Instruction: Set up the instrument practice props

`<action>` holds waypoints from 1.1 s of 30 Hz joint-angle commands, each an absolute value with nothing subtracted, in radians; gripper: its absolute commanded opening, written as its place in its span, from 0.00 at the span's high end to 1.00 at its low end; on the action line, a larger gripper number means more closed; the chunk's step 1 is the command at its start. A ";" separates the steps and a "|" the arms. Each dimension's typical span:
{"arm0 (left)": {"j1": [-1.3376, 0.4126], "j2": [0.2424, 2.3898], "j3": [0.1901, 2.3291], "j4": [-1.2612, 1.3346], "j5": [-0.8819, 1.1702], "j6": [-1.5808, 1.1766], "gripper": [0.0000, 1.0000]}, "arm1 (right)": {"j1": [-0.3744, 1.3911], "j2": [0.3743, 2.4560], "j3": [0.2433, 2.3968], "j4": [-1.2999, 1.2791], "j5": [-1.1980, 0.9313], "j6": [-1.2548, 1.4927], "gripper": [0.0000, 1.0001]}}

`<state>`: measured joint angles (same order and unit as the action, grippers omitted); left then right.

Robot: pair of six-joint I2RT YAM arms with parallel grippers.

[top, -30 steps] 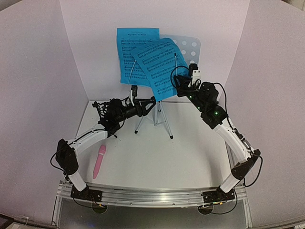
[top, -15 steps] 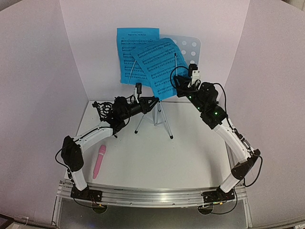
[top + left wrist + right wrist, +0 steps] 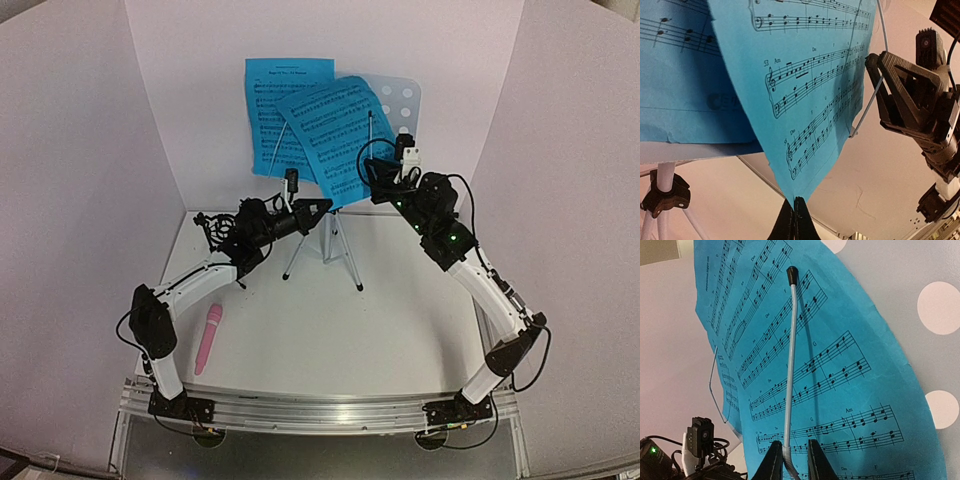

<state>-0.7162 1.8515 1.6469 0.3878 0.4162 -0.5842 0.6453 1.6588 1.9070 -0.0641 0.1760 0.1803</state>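
Observation:
The pale-blue perforated music stand (image 3: 402, 100) rises on its silver tripod (image 3: 338, 248) at the back. Two bright-blue sheet-music pages lie on it: an upright one (image 3: 280, 100) and a tilted one (image 3: 335, 135) over it. My left gripper (image 3: 322, 207) (image 3: 794, 202) is shut on the tilted page's (image 3: 810, 95) bottom corner. My right gripper (image 3: 372, 172) (image 3: 791, 460) stands slightly open astride the stand's wire page holder (image 3: 790, 365), which rests over that page (image 3: 850, 370). The pink microphone (image 3: 209, 338) lies on the table at the left. The black mic stand (image 3: 207, 224) is half hidden behind my left arm.
White walls close in the table (image 3: 400, 330) at the back and on both sides. The tripod's legs spread between my two arms. A second wire holder (image 3: 277, 152) hangs over the upright page. In the left wrist view the right gripper (image 3: 907, 97) is close by.
My left gripper has shut on the tilted page's lower corner and its arm has shifted a little toward the stand. The right arm has stayed in place.

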 commanded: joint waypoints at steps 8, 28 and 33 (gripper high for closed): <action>-0.704 1.816 1.832 0.084 0.446 -0.205 1.00 | 0.651 1.626 1.888 -0.033 0.159 0.167 0.95; -0.698 1.805 2.016 -0.190 0.363 0.242 1.00 | 0.651 1.588 1.824 0.058 0.101 0.136 1.00; -0.695 1.832 2.091 -0.226 0.355 0.304 1.00 | 0.650 1.582 1.820 0.068 0.087 0.140 1.00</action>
<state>-0.7013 1.8443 1.9920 -0.1950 0.3770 0.2146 0.6437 1.6192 1.8297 0.0254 0.1192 0.0986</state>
